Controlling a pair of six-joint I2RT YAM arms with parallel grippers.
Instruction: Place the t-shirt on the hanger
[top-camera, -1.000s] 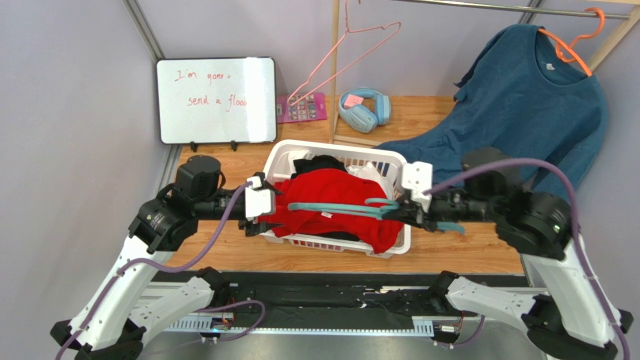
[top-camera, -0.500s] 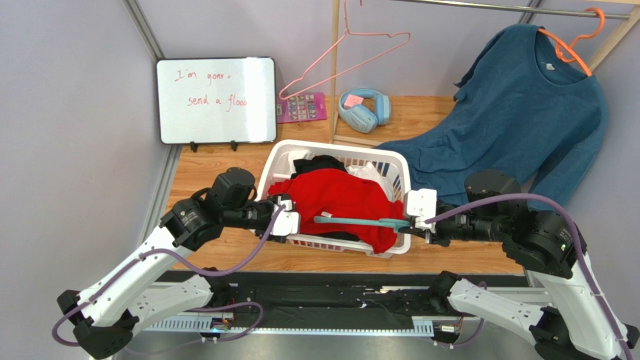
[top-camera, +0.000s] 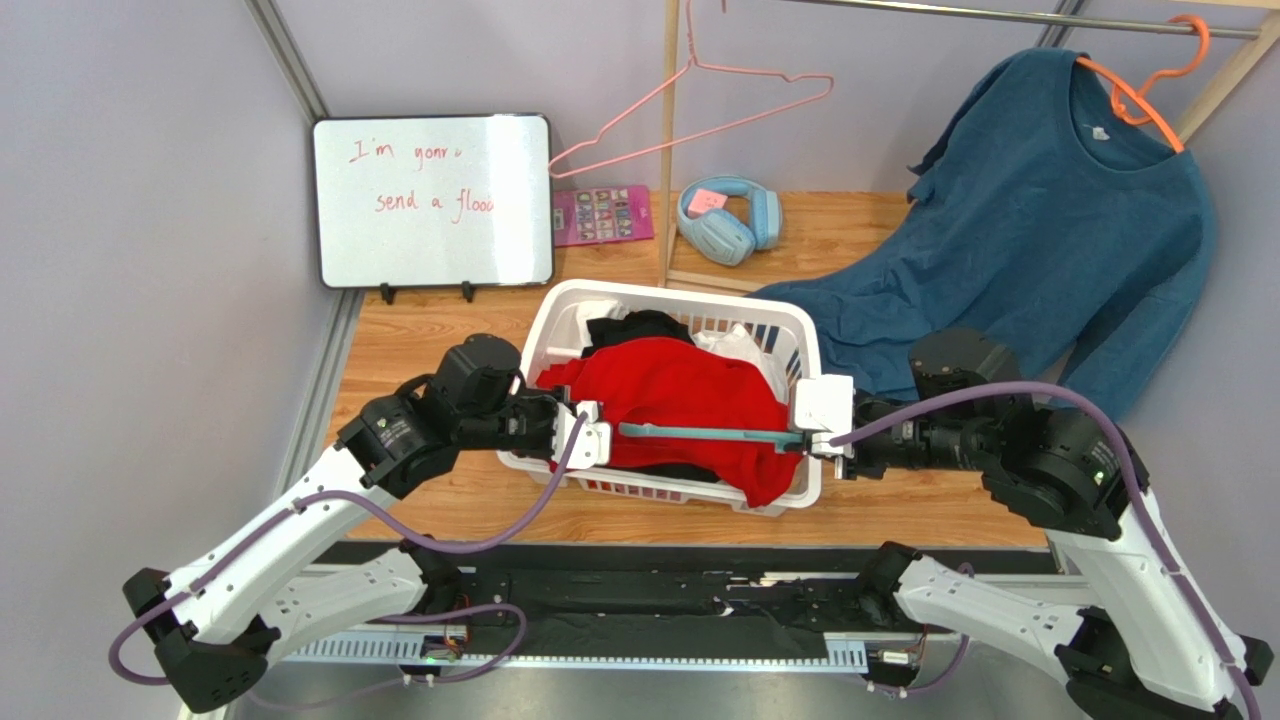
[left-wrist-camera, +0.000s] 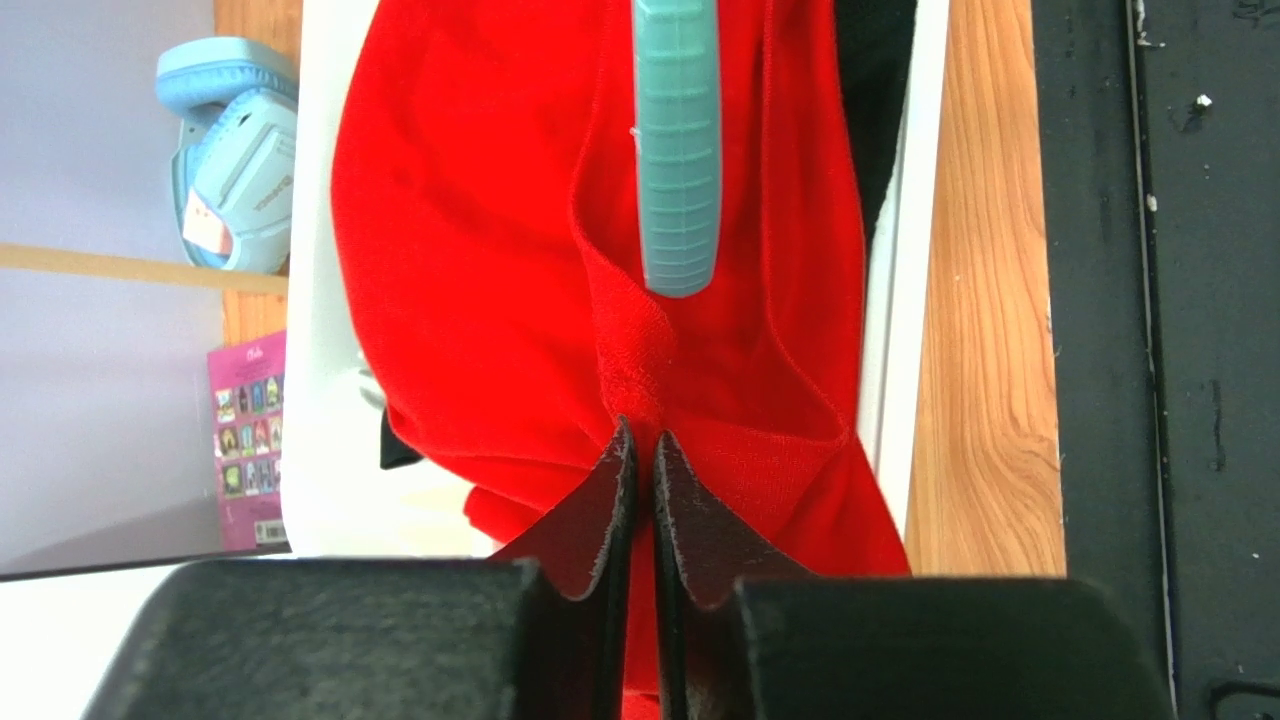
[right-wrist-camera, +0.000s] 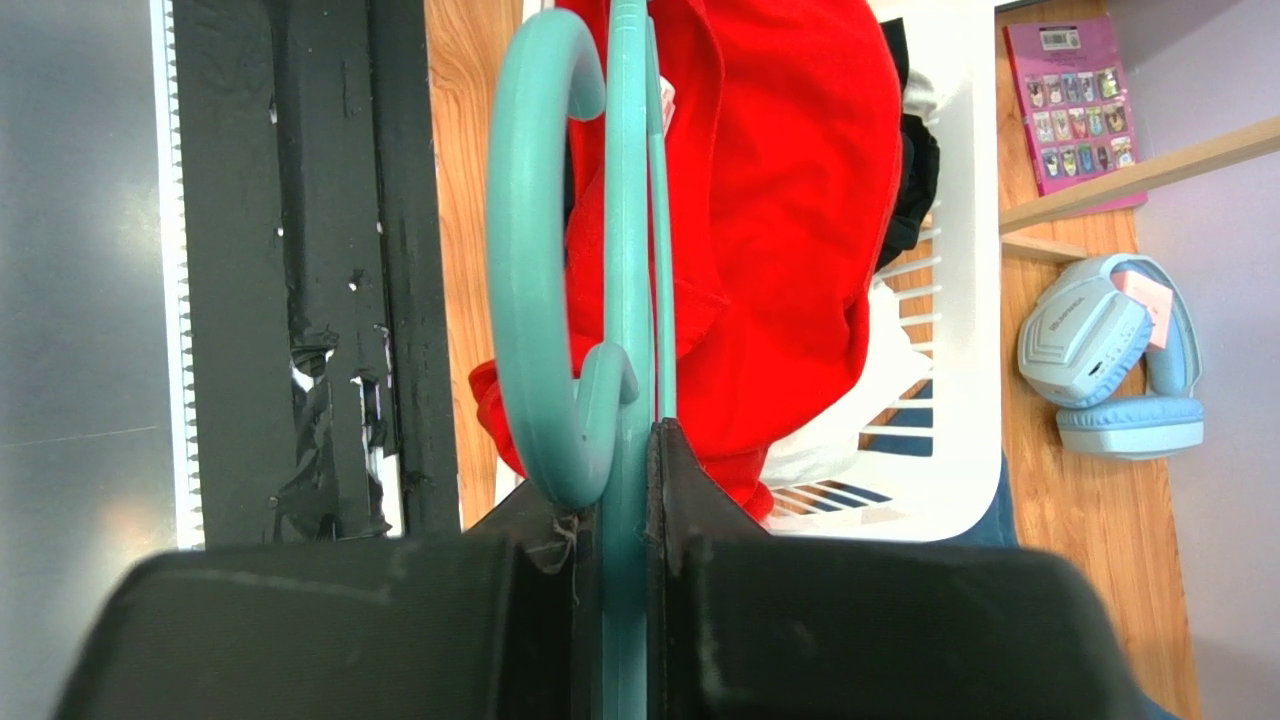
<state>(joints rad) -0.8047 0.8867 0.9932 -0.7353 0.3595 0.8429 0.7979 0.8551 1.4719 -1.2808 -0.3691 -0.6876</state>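
The red t-shirt (top-camera: 676, 393) lies heaped in the white basket (top-camera: 807, 342) and spills over its near rim. My left gripper (top-camera: 600, 441) is at the shirt's left edge, shut on a pinched fold of red cloth (left-wrist-camera: 643, 360). In the left wrist view the gripper (left-wrist-camera: 642, 438) has both fingertips pressed together around that fold. The teal hanger (top-camera: 706, 437) lies level across the shirt's front. My right gripper (top-camera: 812, 440) is shut on the hanger (right-wrist-camera: 628, 225) near its curved hook (right-wrist-camera: 523, 255). The hanger's far tip (left-wrist-camera: 678, 150) ends just short of the left gripper.
A black garment (top-camera: 646, 326) and white cloth sit behind the shirt in the basket. A whiteboard (top-camera: 433, 200) stands back left. A pink wire hanger (top-camera: 706, 105), blue headphones (top-camera: 730, 216) and a teal-blue top (top-camera: 1052, 225) on an orange hanger are further back.
My left gripper moved in to the shirt's left edge and shut on a fold of cloth. The right gripper turned the hanger edge-on and shifted slightly. The pink hanger swung.
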